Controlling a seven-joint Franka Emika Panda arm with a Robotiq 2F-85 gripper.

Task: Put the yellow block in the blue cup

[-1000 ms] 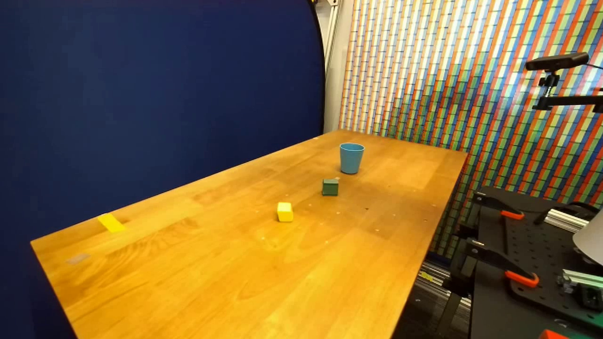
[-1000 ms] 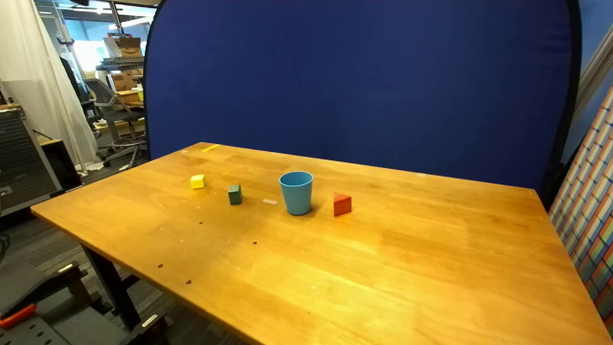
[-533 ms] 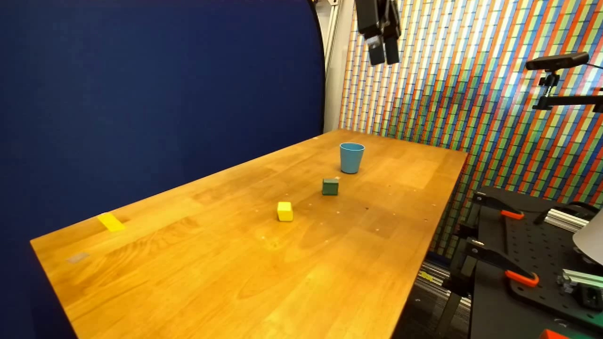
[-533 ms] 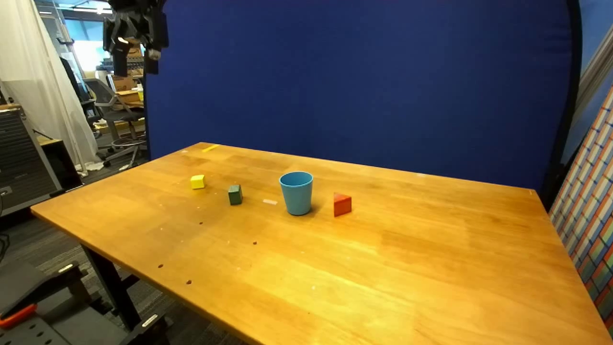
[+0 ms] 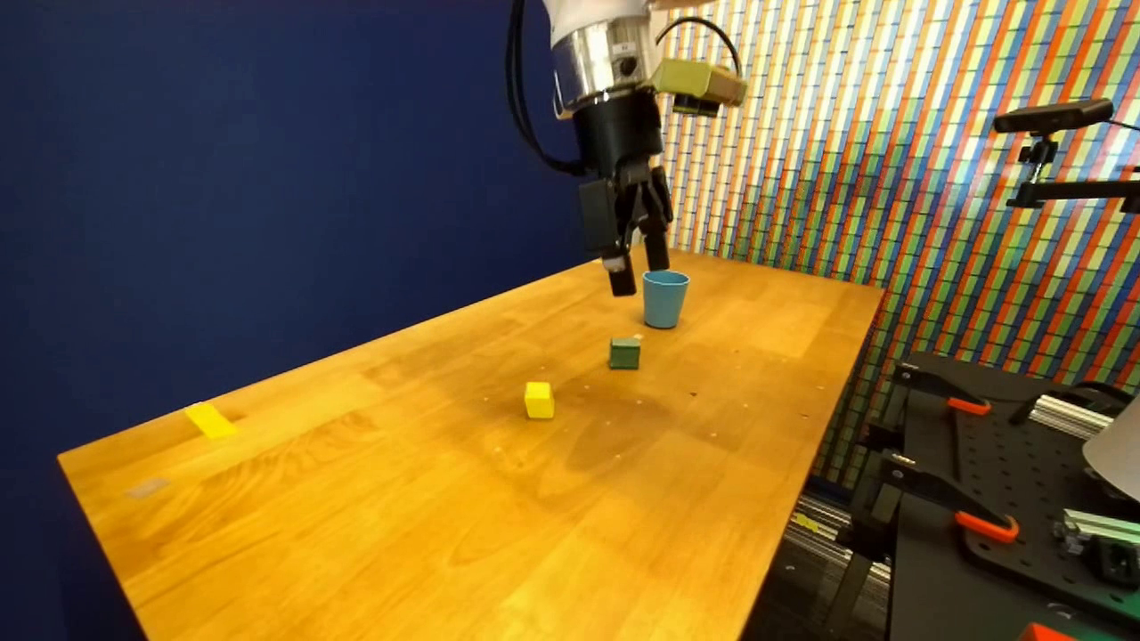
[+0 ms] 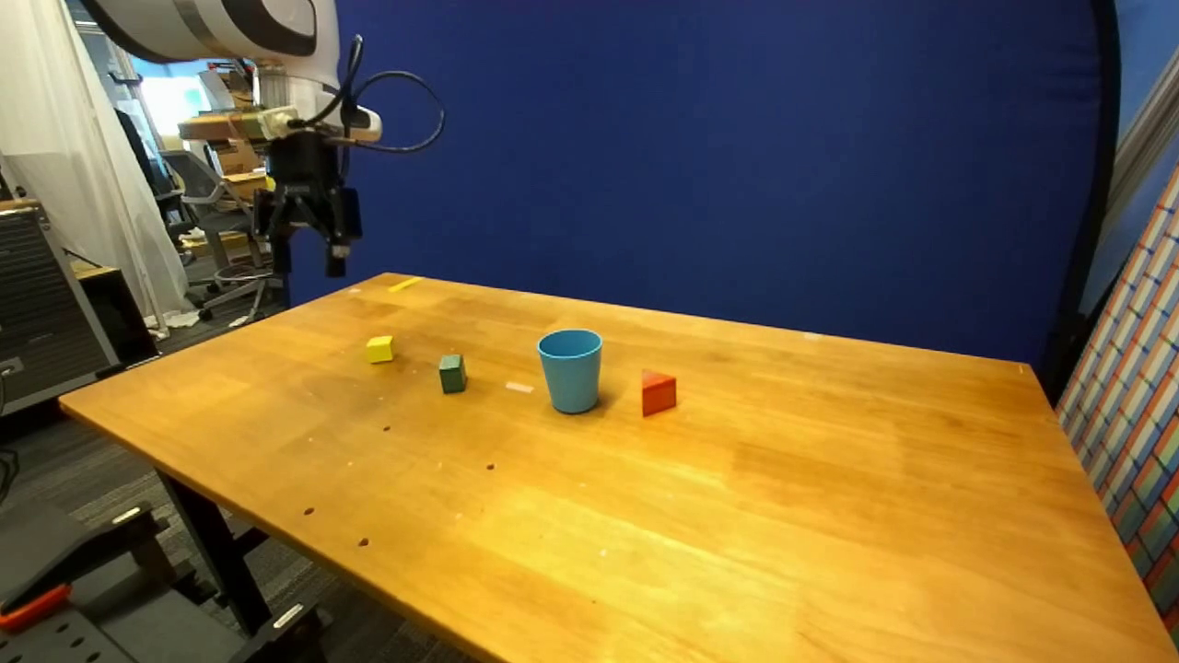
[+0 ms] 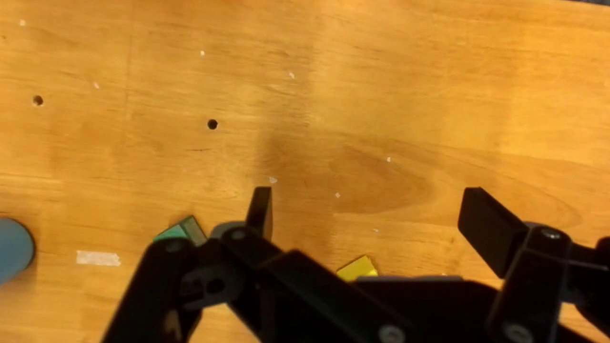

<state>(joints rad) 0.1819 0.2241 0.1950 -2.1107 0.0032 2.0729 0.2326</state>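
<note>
Gripper (image 6: 309, 265) is dropping in over the table (image 6: 645, 506), fingers (image 7: 491, 231) gaping wide, holding nothing. Yellow block (image 6: 379, 349) is sitting there, green block (image 6: 452, 375) between it and the blue cup (image 6: 571, 373); reach is likely just starting.

hand (image 6: 309, 264): lower in both exterior views | arm (image 6: 216, 28): newly in view above it

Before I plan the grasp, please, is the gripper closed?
No, the wrist view shows the gripper with its fingers standing wide apart.
</note>
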